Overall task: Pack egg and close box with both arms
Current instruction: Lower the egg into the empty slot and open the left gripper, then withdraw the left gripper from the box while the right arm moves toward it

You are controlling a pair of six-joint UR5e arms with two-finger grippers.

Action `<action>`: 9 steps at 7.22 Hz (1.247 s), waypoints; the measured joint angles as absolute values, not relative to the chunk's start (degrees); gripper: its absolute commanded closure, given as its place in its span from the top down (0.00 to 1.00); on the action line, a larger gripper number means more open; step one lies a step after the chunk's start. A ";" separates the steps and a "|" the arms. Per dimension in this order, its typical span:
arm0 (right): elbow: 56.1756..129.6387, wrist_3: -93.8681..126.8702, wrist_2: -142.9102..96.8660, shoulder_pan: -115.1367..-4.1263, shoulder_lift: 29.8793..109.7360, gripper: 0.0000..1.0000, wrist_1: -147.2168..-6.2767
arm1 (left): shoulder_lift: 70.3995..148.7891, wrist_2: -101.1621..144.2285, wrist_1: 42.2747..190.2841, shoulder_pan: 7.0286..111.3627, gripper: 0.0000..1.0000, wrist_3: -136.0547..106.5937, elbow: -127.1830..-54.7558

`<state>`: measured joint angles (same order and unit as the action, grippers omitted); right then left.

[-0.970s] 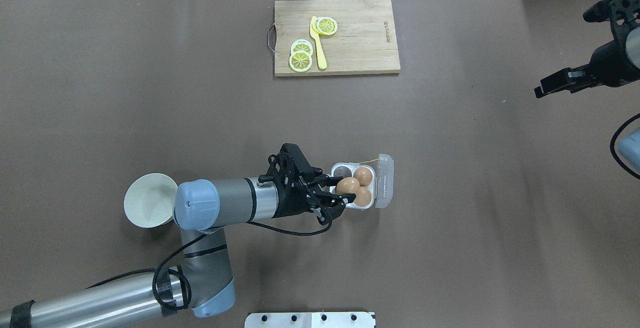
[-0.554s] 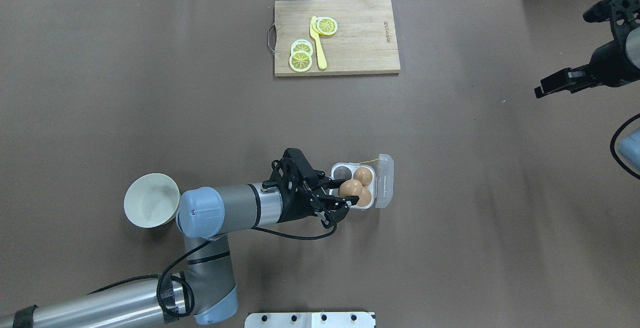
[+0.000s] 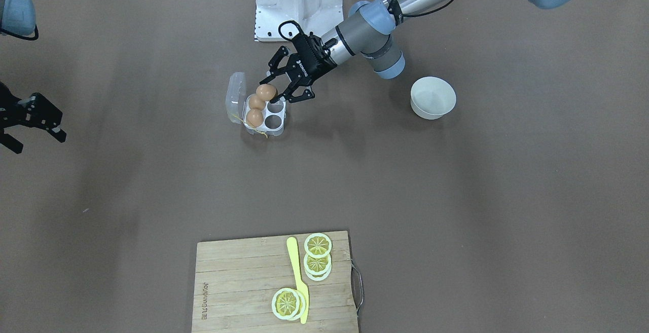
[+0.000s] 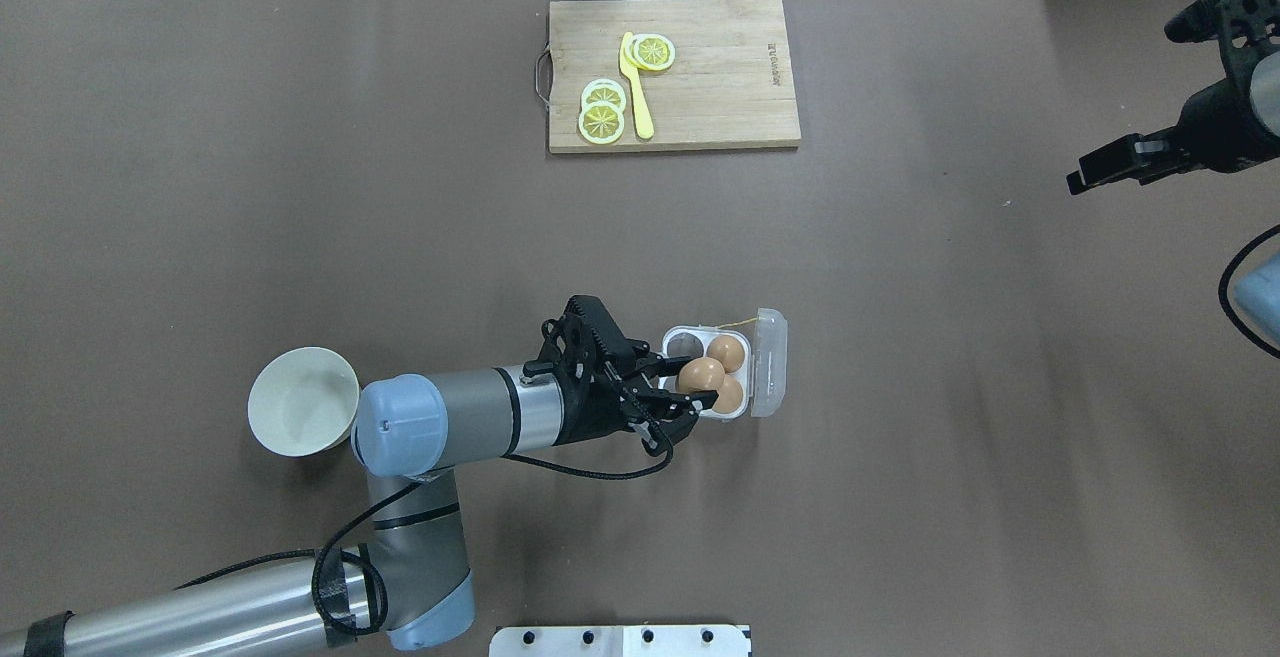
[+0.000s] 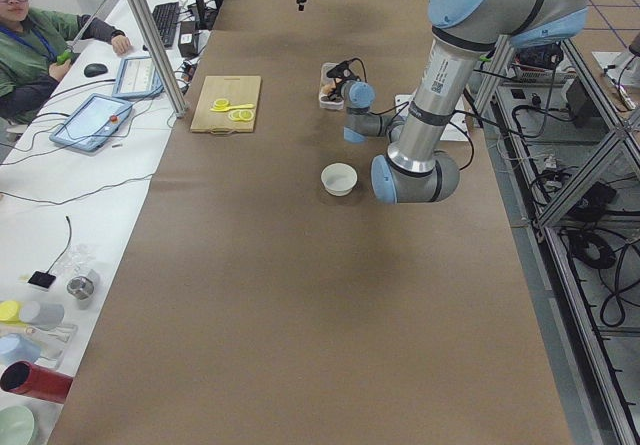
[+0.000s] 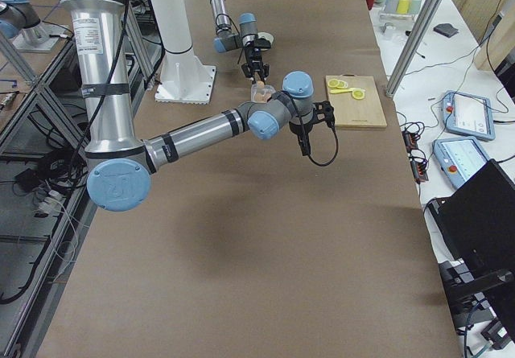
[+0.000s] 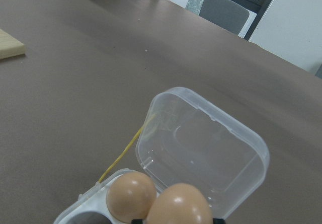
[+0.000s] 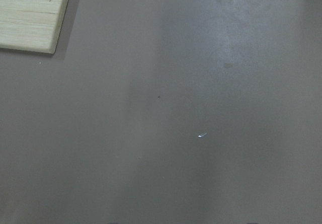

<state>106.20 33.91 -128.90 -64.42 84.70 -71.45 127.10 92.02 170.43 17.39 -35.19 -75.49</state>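
The clear box stands open on the brown table, its lid tipped up on the right side. Two tan eggs lie in its right cups; the far left cup is empty. My left gripper is shut on a third egg and holds it just above the box's near left cup. In the left wrist view the held egg is at the bottom edge, with the lid and yellow string behind. My right gripper hangs open and empty far off to the right.
A white bowl sits left of the box beside my left forearm. A wooden cutting board with lemon slices and a yellow knife lies at the far side. The white stand's base is at the near edge.
My left arm has shifted slightly to the right with the egg in it, then held still. The right arm has not moved.
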 measured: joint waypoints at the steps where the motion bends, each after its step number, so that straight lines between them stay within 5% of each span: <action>1: 106.23 33.92 -128.92 -64.42 84.59 0.89 -71.45 | 127.05 92.02 170.42 17.40 0.72 -35.17 -75.52; 9: 106.56 34.54 -129.23 -64.42 84.23 0.89 -71.43 | 126.75 92.32 164.41 18.99 0.78 -41.86 -81.85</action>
